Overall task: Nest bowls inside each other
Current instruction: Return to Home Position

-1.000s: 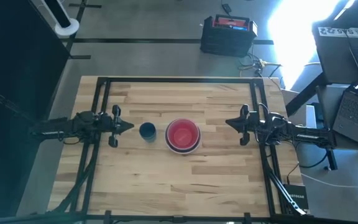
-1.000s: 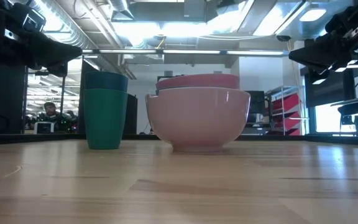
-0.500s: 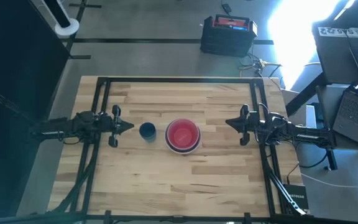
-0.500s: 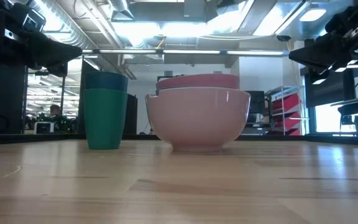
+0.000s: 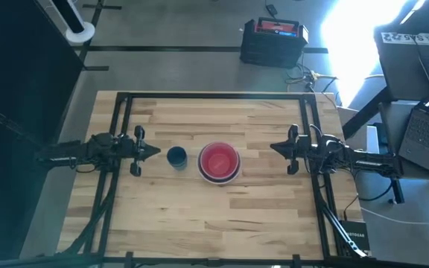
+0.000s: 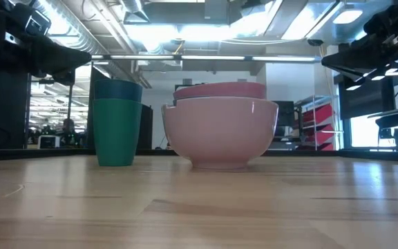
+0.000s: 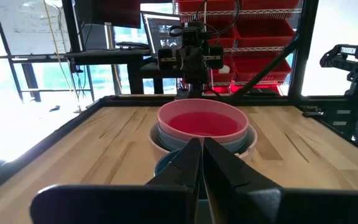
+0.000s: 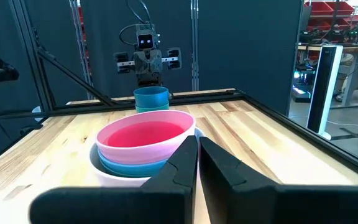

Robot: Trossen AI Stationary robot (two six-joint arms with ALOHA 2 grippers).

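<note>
A nested stack of bowls [image 5: 219, 161] rests on its base at the table's middle. The outer bowl [image 6: 220, 131] is pale. A grey-blue bowl [image 8: 126, 167] sits inside it, and a pink-rimmed bowl with a red inside [image 8: 145, 138] sits on top. My left gripper [image 5: 155, 151] hangs level and shut to the left of the stack, pointing at it; the fingers [image 7: 191, 163] lie together. My right gripper [image 5: 274, 147] hangs level and shut to the right of the stack [image 8: 197, 149]. Both are above the tabletop and hold nothing.
A teal cup with a dark blue one inside [image 6: 118, 123] stands just left of the stack [image 5: 176, 156], between it and my left gripper. A black frame [image 5: 214, 95] rims the table. Bare wood lies on the near and far sides of the stack.
My right gripper has rolled a little about its own pointing line while staying in place. The bowls and the cups have not moved.
</note>
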